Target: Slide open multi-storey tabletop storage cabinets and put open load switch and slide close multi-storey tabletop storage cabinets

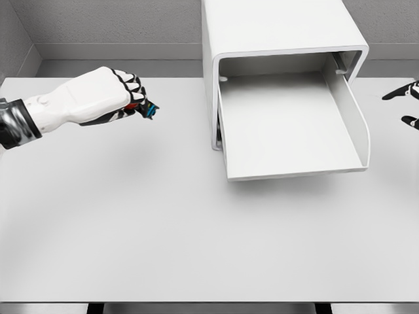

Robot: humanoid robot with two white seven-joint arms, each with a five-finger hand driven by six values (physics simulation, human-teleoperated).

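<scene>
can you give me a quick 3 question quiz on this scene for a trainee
1. True or false: the drawer of the cabinet is pulled out.
2. Which robot hand holds the switch? A) left B) right C) neither
3. Fill in: the inside of the drawer is ____.

Key
1. True. It juts out from the cabinet over the table.
2. A. The left robot hand has its fingers curled on the small dark switch, above the table and left of the cabinet. The right robot hand shows only at the right edge, fingers spread, holding nothing.
3. Empty. Nothing lies in it yet.
</scene>
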